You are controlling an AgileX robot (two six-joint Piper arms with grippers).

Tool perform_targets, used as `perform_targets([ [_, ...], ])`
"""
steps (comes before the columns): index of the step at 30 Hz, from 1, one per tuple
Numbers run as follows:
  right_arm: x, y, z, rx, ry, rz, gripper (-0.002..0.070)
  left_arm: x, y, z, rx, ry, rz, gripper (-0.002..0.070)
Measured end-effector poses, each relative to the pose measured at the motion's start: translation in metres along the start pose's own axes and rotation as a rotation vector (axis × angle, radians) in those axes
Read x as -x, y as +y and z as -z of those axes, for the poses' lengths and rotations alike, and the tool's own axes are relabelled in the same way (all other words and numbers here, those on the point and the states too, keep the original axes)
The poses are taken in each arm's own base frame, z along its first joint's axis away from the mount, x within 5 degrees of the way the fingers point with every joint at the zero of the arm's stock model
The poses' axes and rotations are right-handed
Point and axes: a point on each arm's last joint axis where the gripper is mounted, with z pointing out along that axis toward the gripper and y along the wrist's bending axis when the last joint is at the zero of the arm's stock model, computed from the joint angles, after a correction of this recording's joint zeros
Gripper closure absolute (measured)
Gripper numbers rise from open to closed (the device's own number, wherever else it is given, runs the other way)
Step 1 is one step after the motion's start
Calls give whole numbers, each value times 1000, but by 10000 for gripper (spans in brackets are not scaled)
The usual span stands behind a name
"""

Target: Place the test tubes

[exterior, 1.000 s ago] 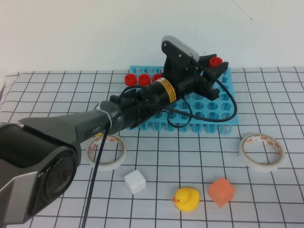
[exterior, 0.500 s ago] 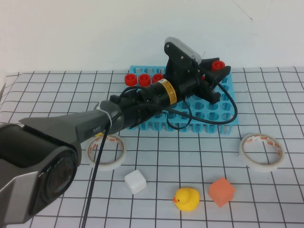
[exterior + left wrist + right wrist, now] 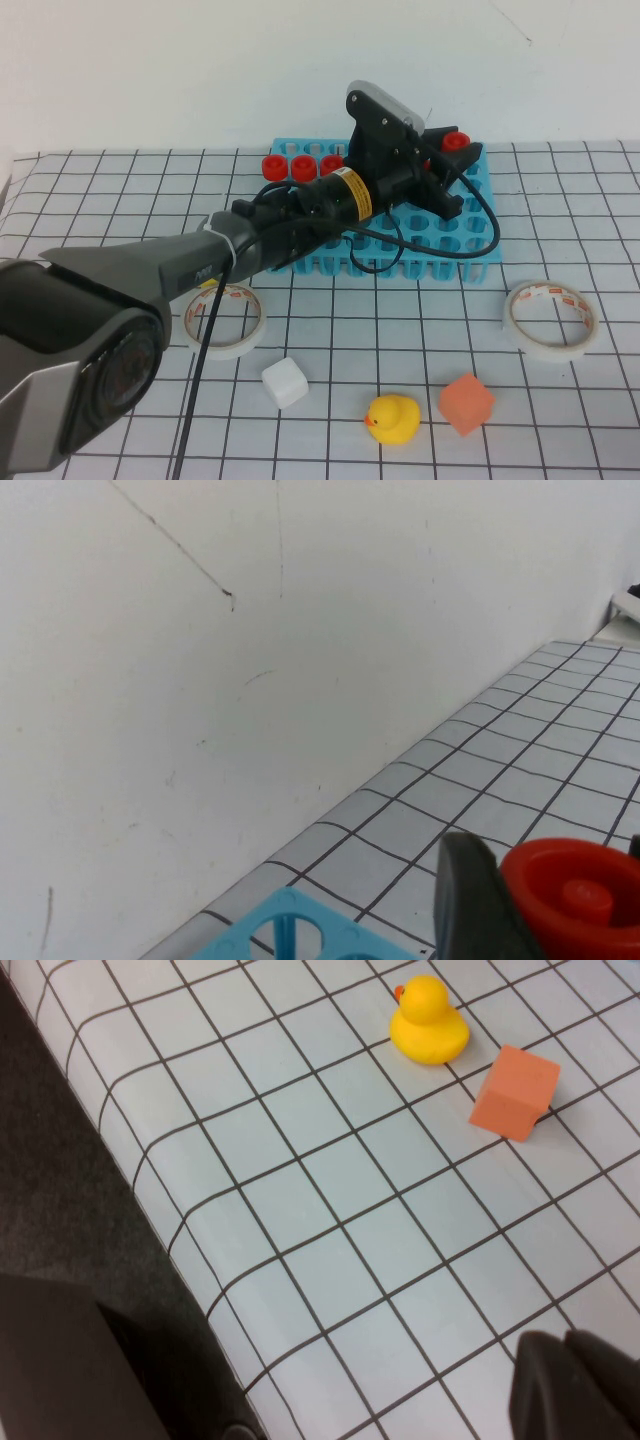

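A blue test tube rack point(image 3: 440, 248) stands at the back of the gridded mat. Three red-capped tubes point(image 3: 302, 167) sit in its back left holes. My left gripper point(image 3: 448, 152) hangs over the rack's back right corner, shut on a test tube with a red cap point(image 3: 457, 140). In the left wrist view the cap point(image 3: 578, 898) sits pressed against a dark finger point(image 3: 468, 900), with a rack corner point(image 3: 290, 932) below it; the tube's body is hidden. My right gripper point(image 3: 578, 1385) is outside the high view; it hovers shut above the mat near the front edge.
Two tape rolls lie on the mat, one at the left point(image 3: 225, 318) and one at the right point(image 3: 551, 316). A white cube point(image 3: 285, 381), a yellow duck point(image 3: 394, 418) and an orange cube point(image 3: 465, 403) lie in front. A white wall stands behind the rack.
My left gripper has shifted slightly right and a little lower over the rack's back right corner, still holding the tube. Nothing else moved.
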Motion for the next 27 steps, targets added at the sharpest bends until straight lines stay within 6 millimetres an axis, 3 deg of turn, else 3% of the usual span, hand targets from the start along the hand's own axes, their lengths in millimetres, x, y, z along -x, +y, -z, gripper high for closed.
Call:
perform_targets([
  [9, 0, 0, 0, 0, 0, 0, 678, 0, 1, 0, 17, 11, 30, 409],
  [14, 0, 0, 0, 0, 0, 0, 678, 1, 1, 0, 18, 10, 43, 246],
  [18, 0, 0, 0, 0, 0, 0, 678, 11, 1, 1, 34, 12, -6, 193],
  [23, 0, 0, 0, 0, 0, 0, 678, 55, -3, 7, 53, -37, -95, 218],
  [27, 0, 0, 0, 0, 0, 0, 678, 112, -10, 21, 84, -89, -183, 289],
])
